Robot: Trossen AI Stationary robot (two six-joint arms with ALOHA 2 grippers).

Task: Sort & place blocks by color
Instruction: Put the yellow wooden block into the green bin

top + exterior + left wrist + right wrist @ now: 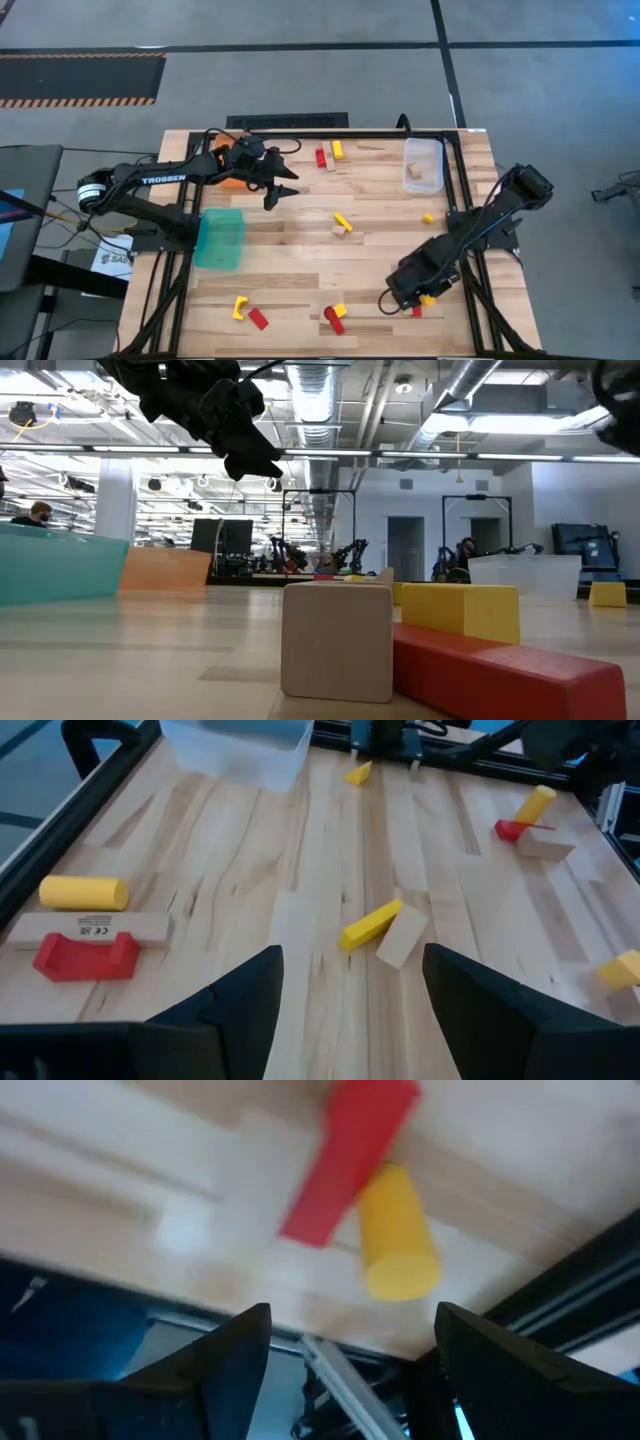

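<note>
Red, yellow and pale wood blocks lie scattered on the wooden table [300, 250]. My left gripper [283, 192] hangs open above the far left part. Ahead of its fingers in the left wrist view lie a yellow bar [370, 923] and a wood block [402, 936], side by side on the table. My right gripper [397, 298] is open and low over the near right corner. It points down at a red bar [350, 1155] and a yellow cylinder [400, 1245], which lie on the table against each other. The fingers of both grippers hold nothing.
A teal bin [220, 238] stands at the left, an orange bin [228, 165] under my left arm, and a clear bin [423, 163] holding a wood block at the far right. More blocks lie at the far middle [328, 155] and along the near edge [250, 313]. A black frame rims the table.
</note>
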